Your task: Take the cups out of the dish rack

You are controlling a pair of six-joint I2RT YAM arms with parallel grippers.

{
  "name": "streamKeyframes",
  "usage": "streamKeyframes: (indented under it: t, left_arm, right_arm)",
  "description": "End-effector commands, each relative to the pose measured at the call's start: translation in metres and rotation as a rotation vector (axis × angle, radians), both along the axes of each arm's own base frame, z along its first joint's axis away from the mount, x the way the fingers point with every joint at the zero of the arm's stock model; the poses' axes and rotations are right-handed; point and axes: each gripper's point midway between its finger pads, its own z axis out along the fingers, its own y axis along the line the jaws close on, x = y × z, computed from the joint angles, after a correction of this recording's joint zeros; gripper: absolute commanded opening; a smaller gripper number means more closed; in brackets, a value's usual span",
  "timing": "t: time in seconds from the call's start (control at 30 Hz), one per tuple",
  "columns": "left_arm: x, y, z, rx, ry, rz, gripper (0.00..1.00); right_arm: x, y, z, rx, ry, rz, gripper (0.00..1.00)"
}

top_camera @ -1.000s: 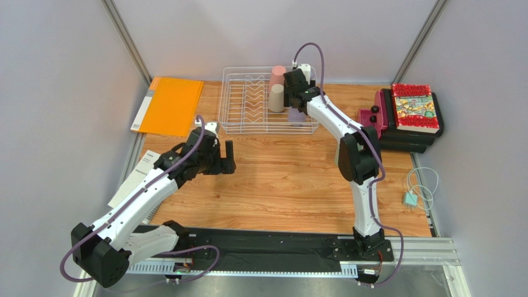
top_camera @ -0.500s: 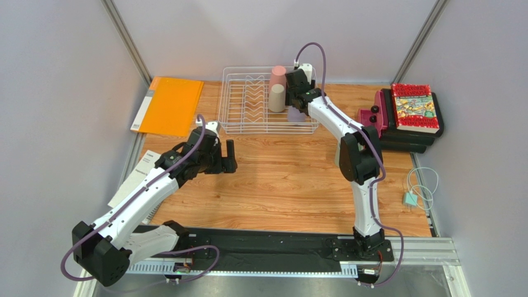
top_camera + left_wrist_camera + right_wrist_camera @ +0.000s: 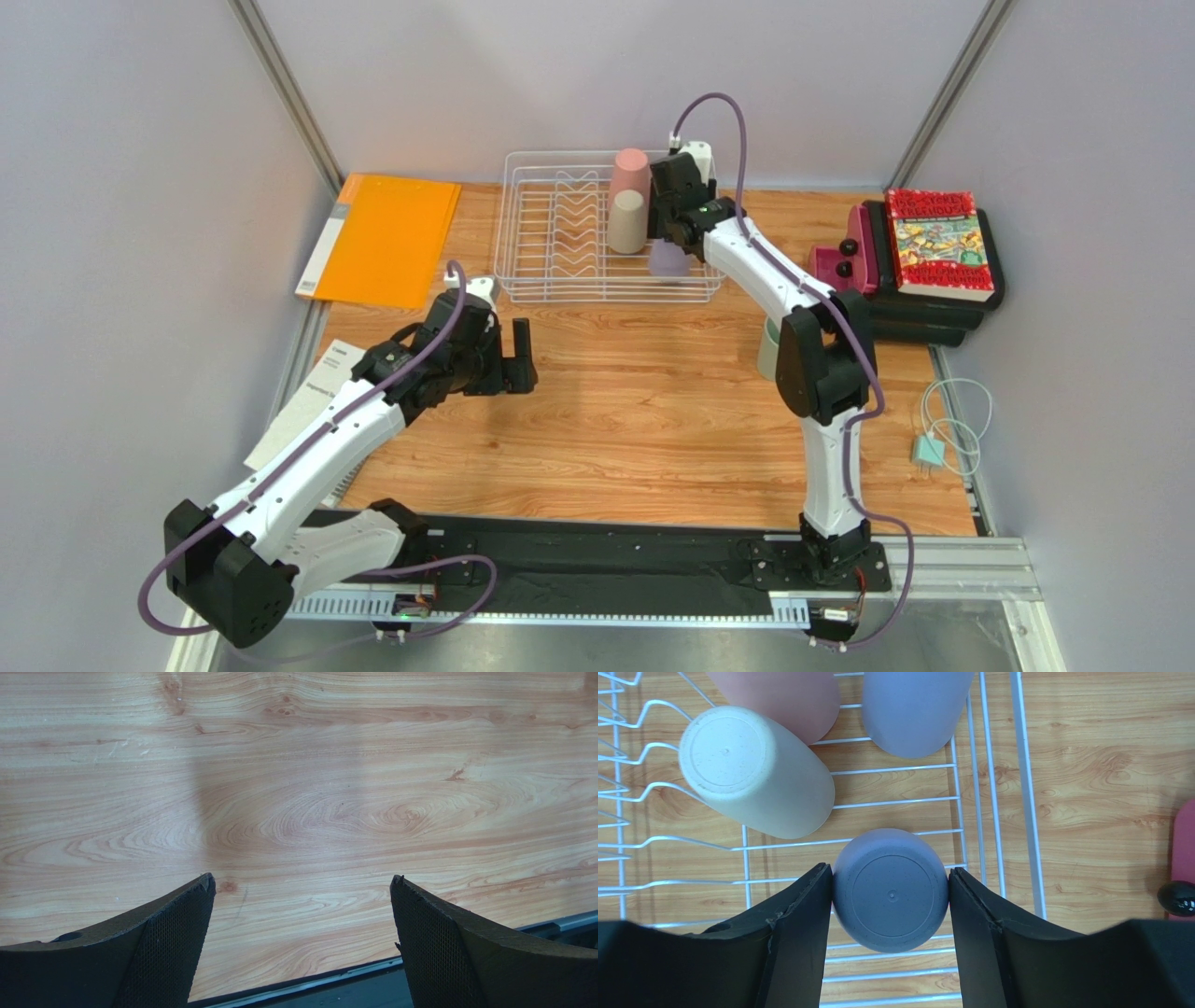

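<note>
The white wire dish rack [image 3: 533, 287] stands at the back of the table. In it are a pink cup [image 3: 630, 168], a beige cup [image 3: 626, 221] and a lavender cup [image 3: 669, 261], all bottom up. My right gripper [image 3: 673, 241] reaches down into the rack's right end. In the right wrist view, the gripper [image 3: 889, 875] is shut on the lavender cup [image 3: 891, 890], with both fingers touching its sides. A second lavender cup [image 3: 913, 707], the beige cup [image 3: 749, 770] and the pink cup [image 3: 780, 696] stand behind it. My left gripper [image 3: 519, 350] [image 3: 302, 879] is open and empty over bare wood.
An orange folder [image 3: 386, 238] lies left of the rack. A red book lies on a black and pink appliance at the right. A pale green object [image 3: 767, 350] shows on the table behind my right arm's elbow. A cable [image 3: 954, 420] lies off the table's right edge.
My right arm's elbow has shifted a little to the right while the wrist stays over the lavender cup. My left arm has barely moved.
</note>
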Motion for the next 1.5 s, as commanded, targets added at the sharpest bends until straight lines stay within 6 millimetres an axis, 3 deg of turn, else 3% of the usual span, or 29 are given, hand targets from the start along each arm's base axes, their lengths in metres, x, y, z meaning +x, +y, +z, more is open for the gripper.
streamKeyframes:
  t: [0.0,0.17,0.3,0.37,0.4,0.47,0.5,0.53,0.6,0.63,0.67,0.7,0.77,0.8,0.87,0.9,0.93,0.97,1.0,1.07,1.1,1.3,1.33,1.37,1.47]
  left_arm:
    - [0.003,-0.006,0.008,-0.043,-0.03,0.002,0.99]
    - [0.004,-0.006,0.014,-0.054,-0.052,0.006,0.99]
    - [0.008,-0.008,0.021,-0.08,-0.081,0.017,0.99]
    - [0.01,-0.012,0.027,-0.112,-0.099,0.016,0.99]
    - [0.013,-0.017,0.033,-0.144,-0.12,0.017,0.99]
    - [0.014,-0.025,0.039,-0.2,-0.137,0.008,1.0]
    - [0.019,-0.031,0.048,-0.247,-0.167,0.014,1.0]
    - [0.019,-0.033,0.052,-0.275,-0.182,0.018,1.0]
    - [0.026,-0.038,0.063,-0.333,-0.228,0.035,1.0]
    - [0.027,-0.039,0.069,-0.376,-0.243,0.055,1.0]
    - [0.024,-0.044,0.069,-0.406,-0.242,0.044,1.0]
    - [0.029,-0.047,0.08,-0.45,-0.279,0.048,1.0]
    - [0.028,-0.051,0.086,-0.523,-0.294,0.062,1.0]
    - [0.031,-0.055,0.098,-0.569,-0.33,0.062,1.0]
    - [0.03,-0.059,0.1,-0.64,-0.324,0.074,1.0]
    - [0.033,-0.063,0.112,-0.691,-0.362,0.066,1.0]
    - [0.029,-0.066,0.106,-0.714,-0.337,0.06,1.0]
    - [0.03,-0.07,0.113,-0.772,-0.344,0.063,1.0]
    - [0.031,-0.073,0.128,-0.836,-0.387,0.051,1.0]
    - [0.026,-0.077,0.129,-0.905,-0.387,0.035,1.0]
    - [0.024,-0.079,0.145,-0.983,-0.419,0.023,1.0]
    - [0.009,-0.085,0.176,-1.171,-0.462,-0.067,1.0]
    - [0.008,-0.086,0.17,-1.189,-0.455,-0.067,1.0]
    - [0.005,-0.084,0.182,-1.239,-0.495,-0.09,1.0]
    - [0.004,-0.086,0.179,-1.292,-0.476,-0.095,0.99]
  right_arm:
    - [-0.006,0.003,0.086,0.063,-0.154,0.007,0.0]
    - [-0.018,0.003,0.126,0.082,-0.216,0.017,0.0]
    - [-0.04,0.006,0.161,0.135,-0.26,0.042,0.0]
    - [-0.053,0.012,0.166,0.16,-0.257,0.066,0.0]
    - [-0.065,0.014,0.181,0.199,-0.274,0.089,0.0]
    - [-0.08,0.019,0.181,0.235,-0.264,0.122,0.0]
    - [-0.096,0.023,0.199,0.291,-0.288,0.167,0.0]
    - [-0.105,0.025,0.19,0.302,-0.268,0.184,0.0]
    - [-0.13,0.026,0.214,0.375,-0.312,0.235,0.0]
    - [-0.139,0.027,0.22,0.412,-0.317,0.242,0.0]
    - [-0.147,0.027,0.213,0.425,-0.299,0.251,0.0]
    - [-0.162,0.026,0.229,0.464,-0.324,0.283,0.0]
    - [-0.178,0.026,0.226,0.497,-0.306,0.298,0.0]
    - [-0.191,0.023,0.237,0.525,-0.327,0.317,0.0]
    - [-0.206,0.025,0.24,0.576,-0.318,0.336,0.0]
    - [-0.217,0.024,0.239,0.602,-0.311,0.355,0.0]
    - [-0.223,0.024,0.239,0.622,-0.309,0.359,0.0]
    - [-0.233,0.023,0.25,0.672,-0.332,0.368,0.0]
    - [-0.241,0.028,0.237,0.697,-0.292,0.398,0.0]
    - [-0.249,0.031,0.237,0.749,-0.302,0.419,0.0]
    - [-0.258,0.033,0.231,0.786,-0.284,0.433,0.0]
    - [-0.276,0.041,0.224,0.935,-0.279,0.471,0.0]
    - [-0.276,0.043,0.218,0.952,-0.28,0.479,0.0]
    - [-0.279,0.044,0.217,0.971,-0.281,0.485,0.0]
    - [-0.282,0.048,0.21,1.026,-0.271,0.498,0.0]
